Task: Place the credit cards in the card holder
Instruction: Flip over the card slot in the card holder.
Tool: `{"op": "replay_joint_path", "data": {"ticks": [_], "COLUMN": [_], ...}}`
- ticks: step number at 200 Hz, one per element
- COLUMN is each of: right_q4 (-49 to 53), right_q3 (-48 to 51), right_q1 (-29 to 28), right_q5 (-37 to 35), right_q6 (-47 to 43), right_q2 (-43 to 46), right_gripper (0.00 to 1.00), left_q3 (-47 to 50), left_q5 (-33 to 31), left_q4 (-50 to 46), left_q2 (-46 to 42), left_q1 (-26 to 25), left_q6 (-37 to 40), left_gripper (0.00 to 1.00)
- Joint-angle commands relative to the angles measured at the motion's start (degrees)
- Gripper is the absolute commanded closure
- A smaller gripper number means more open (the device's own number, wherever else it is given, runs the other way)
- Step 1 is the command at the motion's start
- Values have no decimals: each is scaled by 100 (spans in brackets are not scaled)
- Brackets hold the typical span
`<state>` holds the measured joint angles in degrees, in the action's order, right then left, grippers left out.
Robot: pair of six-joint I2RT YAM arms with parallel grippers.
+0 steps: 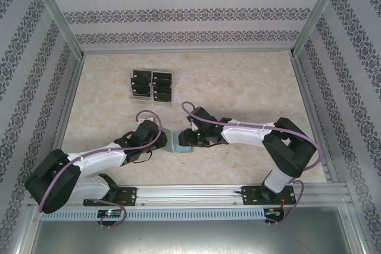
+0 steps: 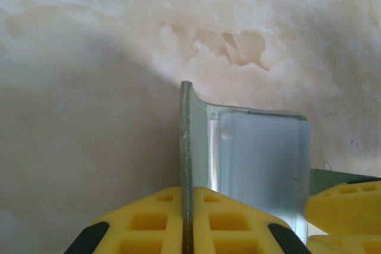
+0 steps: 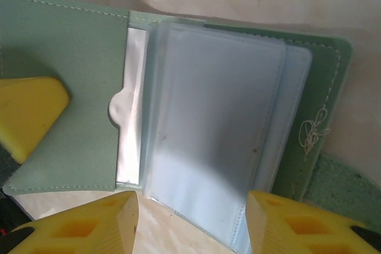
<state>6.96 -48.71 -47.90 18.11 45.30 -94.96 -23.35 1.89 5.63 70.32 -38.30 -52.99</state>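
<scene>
- Up front in the overhead view, the metal rail carries both arms. They reach in and meet over the card holder, lying mid-table.
- The left gripper is at its left edge, the right gripper at its right.
- Black credit cards sit in a clear tray well apart, towards the back, and I'd say none is loaded yet.
- On the left wrist camera, ribbed yellow fingers loom closest. The left gripper is clamped tight on the thin grey-green cover, standing it upright.
- Glossy clear sleeves lie beside it, with the marbled table beyond.
- On the right wrist camera, the right gripper has its jaws partly apart, straddling the sleeves and pinching nothing that I can see.
- Soft stitched cover, a pocket with a thumb notch, floppy plastic pages.
- The step in hand looks like spreading and pinning the card holder open.
- The next move calls for fetching one card and sliding it edge-first into a slick, flimsy sleeve.
</scene>
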Motion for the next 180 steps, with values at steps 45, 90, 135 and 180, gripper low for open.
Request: {"op": "replay_joint_path", "data": {"ticks": [45,90,135,180], "right_q4": [-304,-347,-285,-122], "right_q3": [-206,-341,-457,-663], "right_q1": [-92,-174,-217,-262], "right_q5": [260,379,401,403], "right_q6": [172,211,240,201], "right_q2": [-456,-389,-295,-243], "right_gripper": [49,51,52,49], "left_q3": [177,298,345,376], "left_q5": [-126,-145,-184,-250], "left_q4": [302,429,475,431], "left_q2": [22,67,75,-33], "left_q1": [-107,-107,-107,-103], "left_q6": [-115,-150,-141,-137], "left_gripper": [91,90,89,85]}}
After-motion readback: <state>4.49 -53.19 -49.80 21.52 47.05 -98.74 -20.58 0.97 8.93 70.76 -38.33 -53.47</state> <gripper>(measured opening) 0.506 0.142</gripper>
